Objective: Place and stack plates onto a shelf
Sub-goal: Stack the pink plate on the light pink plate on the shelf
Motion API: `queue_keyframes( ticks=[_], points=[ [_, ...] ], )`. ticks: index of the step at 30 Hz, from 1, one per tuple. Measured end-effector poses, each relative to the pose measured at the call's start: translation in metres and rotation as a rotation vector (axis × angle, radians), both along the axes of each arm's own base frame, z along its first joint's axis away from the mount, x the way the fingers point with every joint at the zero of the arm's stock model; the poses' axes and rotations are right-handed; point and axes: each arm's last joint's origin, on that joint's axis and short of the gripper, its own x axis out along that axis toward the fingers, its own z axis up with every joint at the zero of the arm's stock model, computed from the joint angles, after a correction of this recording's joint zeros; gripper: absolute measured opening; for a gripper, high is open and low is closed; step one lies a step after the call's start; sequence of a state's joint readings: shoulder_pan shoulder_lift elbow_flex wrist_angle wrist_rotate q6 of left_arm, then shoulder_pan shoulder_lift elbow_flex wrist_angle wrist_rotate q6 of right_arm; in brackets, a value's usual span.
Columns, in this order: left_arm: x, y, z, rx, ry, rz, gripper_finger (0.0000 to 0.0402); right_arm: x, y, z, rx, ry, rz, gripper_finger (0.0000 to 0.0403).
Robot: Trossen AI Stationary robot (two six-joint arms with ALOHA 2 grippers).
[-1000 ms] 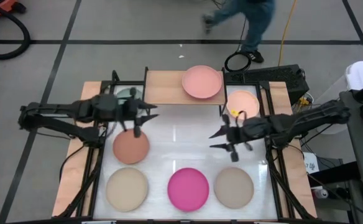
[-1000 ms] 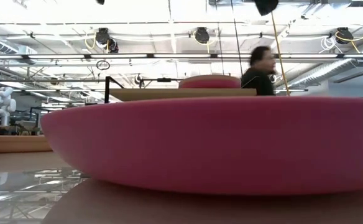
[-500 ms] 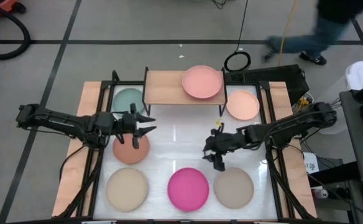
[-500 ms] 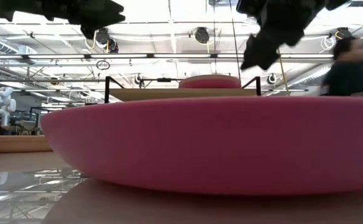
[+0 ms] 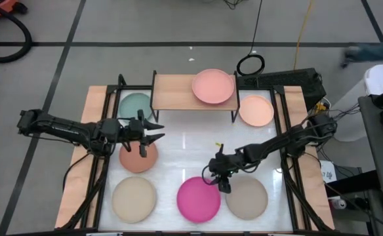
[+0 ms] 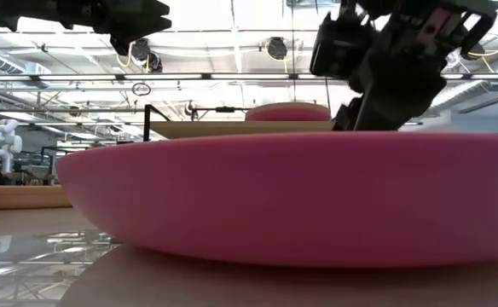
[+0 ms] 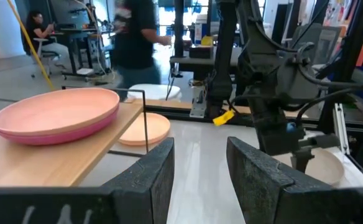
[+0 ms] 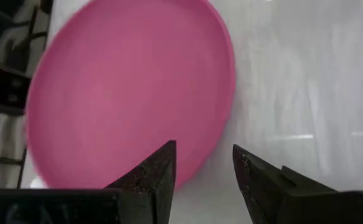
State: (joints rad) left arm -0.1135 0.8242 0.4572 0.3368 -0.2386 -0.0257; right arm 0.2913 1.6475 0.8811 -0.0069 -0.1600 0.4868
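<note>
My right gripper (image 5: 219, 179) (image 8: 203, 167) is open and points down over the far right rim of the magenta plate (image 5: 199, 198) (image 8: 125, 87) (image 6: 292, 196), one finger over the plate and one over the table. I see no touch. My left gripper (image 5: 150, 134) (image 7: 200, 163) is open and hovers high above the far edge of the brown plate (image 5: 138, 157). The shelf (image 5: 178, 93) (image 7: 51, 155) carries a peach-pink plate (image 5: 213, 86) (image 7: 57, 113). Two beige plates (image 5: 134, 198) (image 5: 246, 196), a teal plate (image 5: 135, 104) and a peach plate (image 5: 256, 110) lie flat on the table.
The white table (image 5: 191, 147) has bare room in its middle, between the shelf and the near row of plates. The teal plate lies just left of the shelf. The shelf's left half is bare wood. A cable coil (image 5: 249, 64) lies on the floor beyond.
My right gripper has swung from beside the peach plate toward the table's near edge and left, and dropped down to the magenta plate's rim. My left gripper has shifted slightly toward the near edge, over the brown plate. A person has walked off to the right beyond the table.
</note>
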Motion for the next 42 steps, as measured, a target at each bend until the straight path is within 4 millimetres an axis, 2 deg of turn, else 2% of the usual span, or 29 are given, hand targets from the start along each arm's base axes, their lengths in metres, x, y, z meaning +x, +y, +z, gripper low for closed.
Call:
queue_keyframes(
  ticks=[7, 12, 15, 19, 22, 26, 34, 38, 42],
  points=[
    [0.0, 0.0, -0.001, -0.002, 0.005, 0.0, 0.0152, 0.006, 0.001, -0.024, 0.002, 0.064, -0.023, 0.0139],
    [0.0, 0.0, -0.001, -0.003, 0.005, 0.0, 0.0152, 0.006, 0.001, -0.026, -0.014, 0.068, -0.014, 0.0129],
    [0.0, 0.0, -0.001, -0.003, 0.005, 0.0, 0.0152, 0.006, 0.001, -0.021, -0.021, 0.041, 0.002, 0.0095],
    [0.0, 0.0, -0.001, -0.004, 0.013, 0.0, 0.0152, 0.006, 0.001, -0.014, -0.035, -0.003, 0.028, 0.0021],
    [0.0, 0.0, -0.002, -0.003, 0.024, 0.0, 0.0152, 0.005, 0.0, -0.007, -0.047, -0.038, 0.044, 0.0007],
    [0.0, 0.0, -0.004, -0.002, 0.044, -0.003, 0.0152, 0.003, -0.004, 0.011, -0.081, -0.114, 0.032, 0.0003],
    [0.0, -0.002, -0.003, -0.003, 0.026, -0.057, 0.0152, -0.009, -0.024, 0.064, -0.126, -0.314, -0.026, 0.0001],
    [0.0, -0.001, -0.003, -0.004, 0.027, -0.054, 0.0152, -0.019, -0.045, 0.09, -0.174, -0.403, -0.079, 0.0001],
    [0.0, -0.001, -0.003, -0.033, 0.024, -0.052, 0.0152, -0.032, -0.075, 0.117, -0.209, -0.506, -0.168, 0.0001]
  ],
)
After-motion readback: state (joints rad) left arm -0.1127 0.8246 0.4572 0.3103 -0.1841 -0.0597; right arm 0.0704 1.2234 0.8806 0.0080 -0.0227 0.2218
